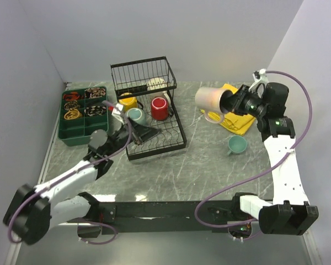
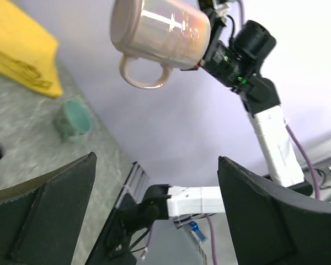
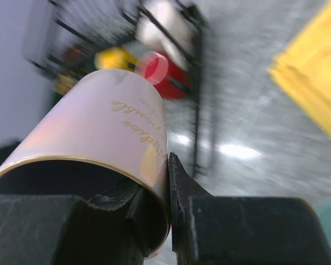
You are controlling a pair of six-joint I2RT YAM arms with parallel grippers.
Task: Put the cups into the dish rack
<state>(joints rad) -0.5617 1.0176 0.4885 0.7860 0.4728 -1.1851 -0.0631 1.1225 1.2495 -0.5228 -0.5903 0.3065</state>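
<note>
pink-beige mug (image 1: 210, 98) w/ gold script, yellow cloth (image 1: 238, 123), teal mug (image 1: 236, 144)

Green tray (image 1: 77, 136), yellow cloth (image 1: 240, 123)

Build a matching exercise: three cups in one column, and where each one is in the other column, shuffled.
Column 1:
1. pink mug
2. red mug
3. small teal mug

Column 2:
A. standing on the table
B. held in the air by the right tool
C. inside the dish rack

Pairs: 1-B, 2-C, 3-A
</note>
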